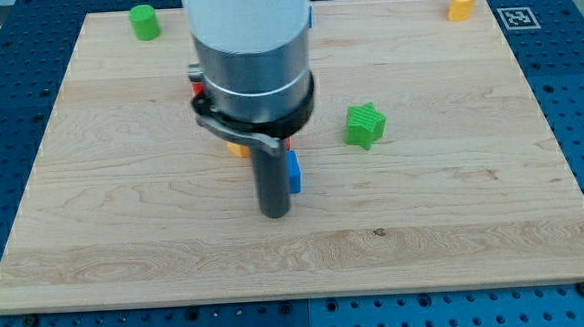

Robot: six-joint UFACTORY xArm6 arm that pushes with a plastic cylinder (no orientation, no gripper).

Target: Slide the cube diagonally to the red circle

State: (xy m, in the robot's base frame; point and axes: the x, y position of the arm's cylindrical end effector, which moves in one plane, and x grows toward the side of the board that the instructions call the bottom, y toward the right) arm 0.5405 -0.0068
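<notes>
Cube [293, 172] just right of my tip [276, 213]

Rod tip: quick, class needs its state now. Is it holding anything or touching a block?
My tip: no pincer, holds nothing; it sits beside the blue block, contact unclear.

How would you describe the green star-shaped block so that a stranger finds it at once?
Start at the wooden board and find the arm's grey cylinder near its middle. The green star block sits alone to the view's right of it. The other green block, at the top left, is rounded, not pointed.
</notes>
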